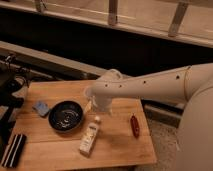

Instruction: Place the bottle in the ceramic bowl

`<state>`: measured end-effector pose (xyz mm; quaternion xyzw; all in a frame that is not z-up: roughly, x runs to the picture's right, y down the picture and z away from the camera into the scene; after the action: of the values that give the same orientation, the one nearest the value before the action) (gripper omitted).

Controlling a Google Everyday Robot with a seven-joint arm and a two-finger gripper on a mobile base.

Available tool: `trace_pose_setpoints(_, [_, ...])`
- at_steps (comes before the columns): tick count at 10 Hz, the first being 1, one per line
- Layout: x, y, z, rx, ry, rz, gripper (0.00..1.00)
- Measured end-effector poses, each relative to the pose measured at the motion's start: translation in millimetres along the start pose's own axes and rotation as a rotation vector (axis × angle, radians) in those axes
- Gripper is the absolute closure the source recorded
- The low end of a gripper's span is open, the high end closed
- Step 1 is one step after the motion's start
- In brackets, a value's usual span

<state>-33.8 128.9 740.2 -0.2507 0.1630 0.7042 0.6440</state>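
Gripper (94, 105) sits at the tip of the long white arm (150, 87), which reaches in from the right across the wooden table (117, 147). It hangs low over the boards, just right of the ceramic bowl (65, 116) and just above the capped end of the bottle (90, 135). The bulky wrist blocks the view of it, so I cannot tell whether it is spread or closed, and nothing can be seen held in it.

Now the bottle: it lies flat on the wood, outside the bowl, just beside the bowl's lower right rim. Its white cap points up toward the gripper and its labelled body angles down toward the table's front edge. The bowl, black and glossy, sits upright at left of centre.

Off to the right, well apart from the bottle, lies a small dark red object (134, 125). A small blue item (41, 107) rests near the bowl's upper left, and a black block (14, 149) lies at the front left corner.
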Motion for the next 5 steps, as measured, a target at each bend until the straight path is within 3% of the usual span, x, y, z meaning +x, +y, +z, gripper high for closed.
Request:
trace_pose_setpoints(1, [-0.4,-4.8,-1.0,0.020,0.003,0.001,0.20])
trace_pose_setpoints(3, [-2.7,-11.8,9.6,-0.008,0.062,0.021,0.20])
trace_pose_setpoints(5, [-0.1,-10.1,42.5,-0.049,0.147,0.029,0.20])
